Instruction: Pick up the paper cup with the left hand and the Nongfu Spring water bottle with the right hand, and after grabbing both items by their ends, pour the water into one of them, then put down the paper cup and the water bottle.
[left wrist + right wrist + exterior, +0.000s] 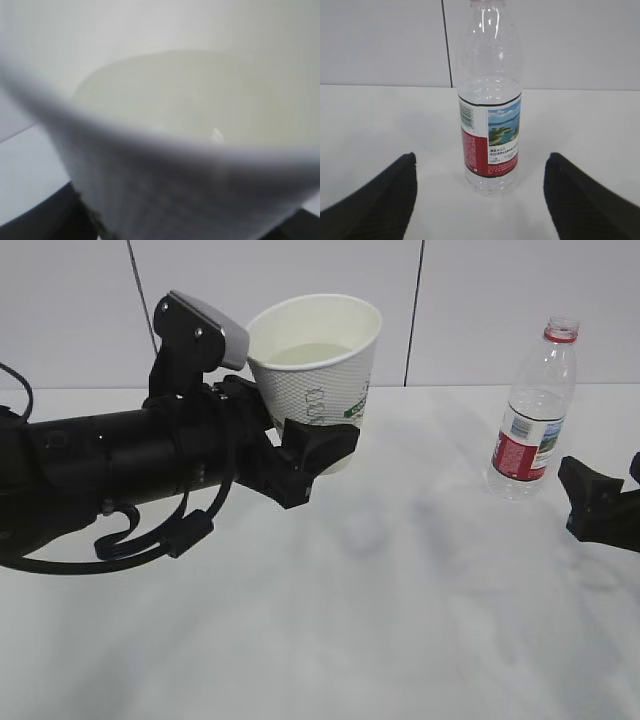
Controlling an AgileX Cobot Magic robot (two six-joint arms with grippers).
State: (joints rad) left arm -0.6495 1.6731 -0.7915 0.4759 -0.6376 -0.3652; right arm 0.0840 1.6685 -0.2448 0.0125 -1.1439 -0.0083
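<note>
Gripping paper cup, left tool; bottle stands ahead of open right tool

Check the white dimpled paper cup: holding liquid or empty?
Holding liquid. The white dimpled paper cup shows a pale water surface inside, well below the rim; the left wrist view agrees.

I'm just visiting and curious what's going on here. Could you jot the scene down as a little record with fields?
Cup: paper cup, held near its base by the left tool, upright
Cup contents: water, pale liquid inside
Bottle: water bottle, upright on the table, uncapped, looks empty
Right tool: right tool, open, in front of the bottle, not touching it
Stage: seemingly after pouring; bottle set down, cup not yet
</note>
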